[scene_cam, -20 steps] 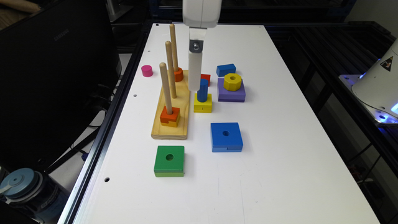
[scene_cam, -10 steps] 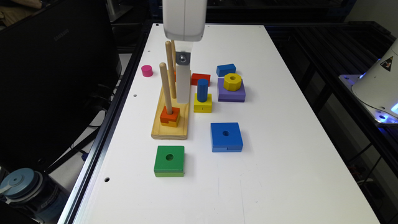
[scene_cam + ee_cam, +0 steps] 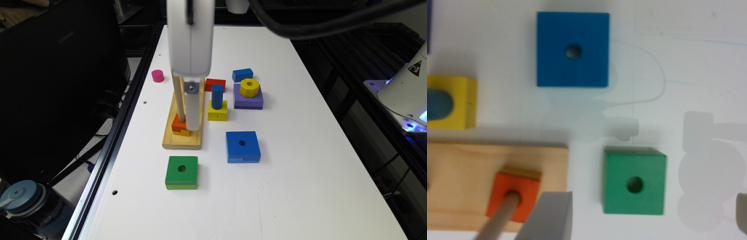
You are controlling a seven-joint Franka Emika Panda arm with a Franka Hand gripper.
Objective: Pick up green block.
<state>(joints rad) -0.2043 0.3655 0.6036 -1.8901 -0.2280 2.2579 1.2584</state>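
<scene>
The gripper (image 3: pixel 192 125) is hanging in the upper-centre of the exterior view, over the near end of the wooden peg board (image 3: pixel 182 141). In the wrist view its two fingers (image 3: pixel 548 217) are showing at opposite sides of the lower edge, one grey pad at lower centre-left and the other just peeking in at the far right edge. They are spread wide and holding nothing. In the exterior view the visible finger is overlapping the small orange block (image 3: pixel 179 124) threaded on the nearest peg (image 3: pixel 179 100); whether it is touching the block or the peg is not clear.

The green block (image 3: pixel 181 172) is lying flat on the white table (image 3: pixel 300 186), in the lower-centre of the exterior view, just in front of the board's near end and apart from it. In the wrist view the green block (image 3: pixel 634 188) is sitting lower right of centre, between the two finger pads. The blue square block (image 3: pixel 242 146) is resting to the exterior view's right of it, well apart.
</scene>
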